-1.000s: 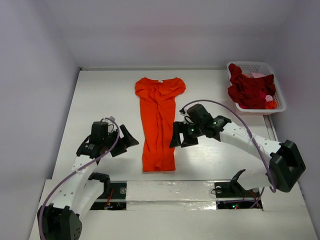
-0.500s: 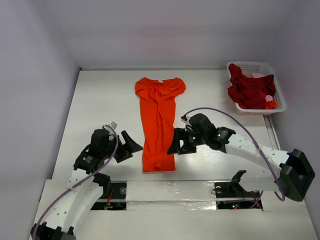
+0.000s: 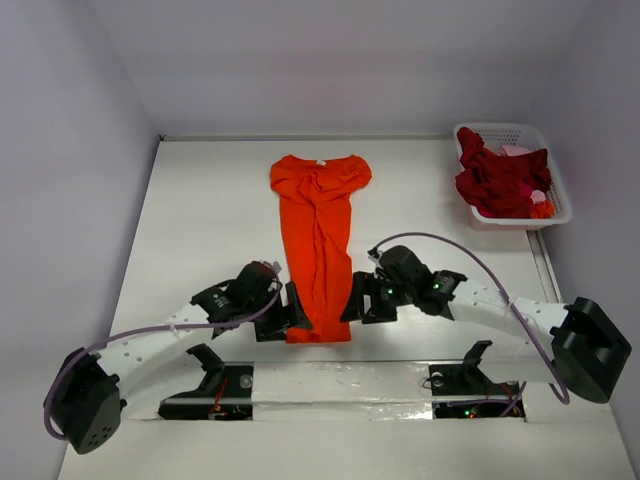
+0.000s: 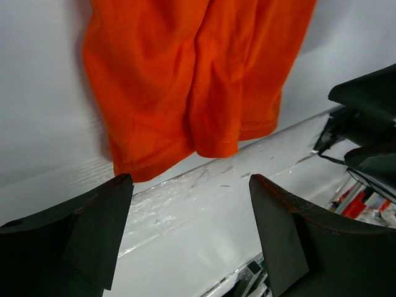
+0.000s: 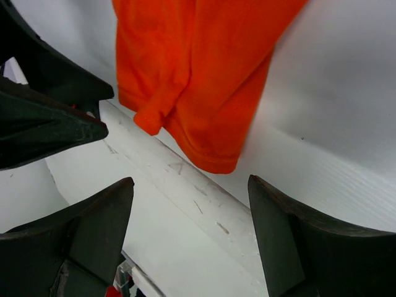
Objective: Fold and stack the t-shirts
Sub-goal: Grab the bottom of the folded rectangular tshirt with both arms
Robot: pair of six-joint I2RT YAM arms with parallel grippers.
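The orange t-shirt [image 3: 318, 240] lies in a long narrow strip down the middle of the table, its white neck label at the far end. The hem [image 4: 185, 80] [image 5: 204, 74] lies close to the table's near edge. My left gripper [image 3: 290, 318] [image 4: 190, 179] stands open at the hem's left corner, with nothing between its fingers. On the other side, the right gripper [image 3: 358, 303] [image 5: 191, 179] is open at the right corner, just short of the cloth. Dark red t-shirts [image 3: 500, 180] and a pale pink one [image 3: 515, 152] are heaped in the basket.
The white lattice basket [image 3: 510, 128] stands at the far right corner. A taped strip [image 3: 340, 380] runs along the near edge, just below the hem. Walls close in the left, back and right sides.
My left gripper has swung right and nearer, from well left of the shirt to its bottom left corner. The right gripper has slid nearer along the shirt's right edge. The shirt has not moved.
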